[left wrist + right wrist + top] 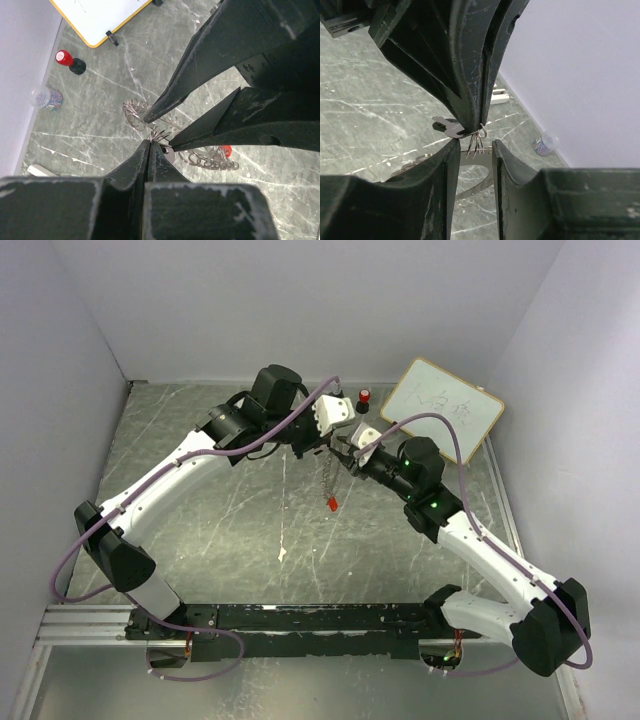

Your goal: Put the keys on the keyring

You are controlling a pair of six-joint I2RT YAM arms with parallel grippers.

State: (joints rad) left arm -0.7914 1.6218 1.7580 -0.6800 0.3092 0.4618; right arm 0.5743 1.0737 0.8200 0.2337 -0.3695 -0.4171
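Left tool (149, 146): fingers pressed together, clamped, as far as we can tell, on the thin wire teeth of the keyring (134, 112).
Right tool (474, 146): fingers apart, 1 on each side of that pinch, holding nothing.
Keyring: runs below the pinch, above the bench (100, 150); we cannot tell whether it rests there.
Silver key (445, 127): just beside the left tips, touching the wire.
Red-headed key (226, 150): against the ring's far stretch.
Step, we judge: seating the silver key on the wire.
Doing it well: we would hold the left pinch firm, close the right tool on the key rather than the wire, and slide gently so the ring is not tugged free.

table (250, 540): grey, white-veined; key (331, 503): red head; whiteboard (442, 410): yellow-edged
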